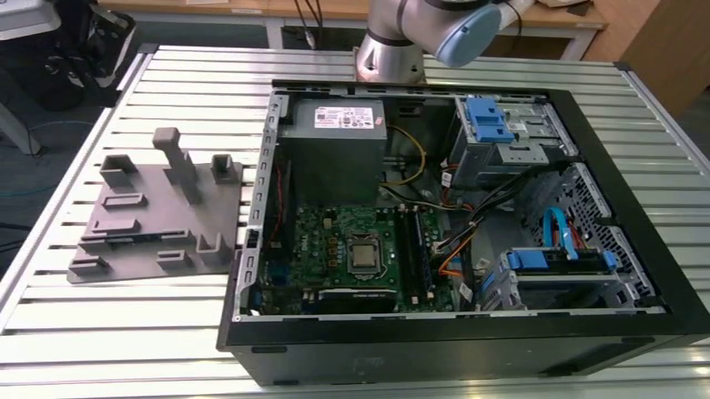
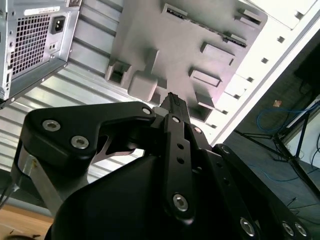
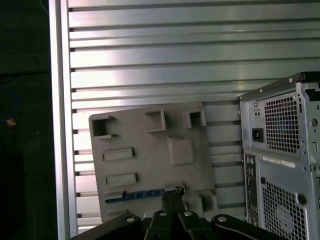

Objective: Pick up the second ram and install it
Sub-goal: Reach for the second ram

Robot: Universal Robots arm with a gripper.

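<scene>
You're looking along the black gripper (image 2: 172, 99), whose fingers close to one narrow tip over the grey tray (image 2: 165, 35). The tip hangs well above the table, clear of the tray. The tray lies flat on the slatted table (image 2: 90, 90). The case's vented rear (image 2: 30, 45) stands near it, and a blue cable (image 2: 280, 117) trails on the floor past the table's edge.

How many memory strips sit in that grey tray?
1: the second ram, lying in an edge slot of the grey tray. Others may be hidden.
</scene>
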